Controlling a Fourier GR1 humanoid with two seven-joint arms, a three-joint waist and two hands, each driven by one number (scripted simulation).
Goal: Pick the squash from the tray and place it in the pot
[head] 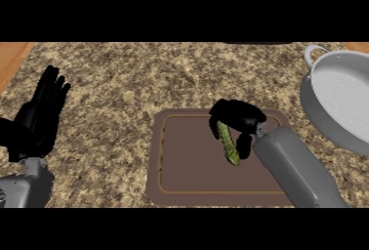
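A long green-yellow squash is held in my right hand, whose fingers and thumb are curled round its upper end; the lower end sticks out toward the near side. Hand and squash are over the brown tray in the middle of the counter. The silver pot stands at the right edge, partly cut off by the view, with a handle at its far side. My left hand rests open at the left, fingers up, apart from the tray.
The speckled granite counter stretches behind the tray. A wooden strip shows at the far left edge. My right forearm crosses the tray's right near corner.
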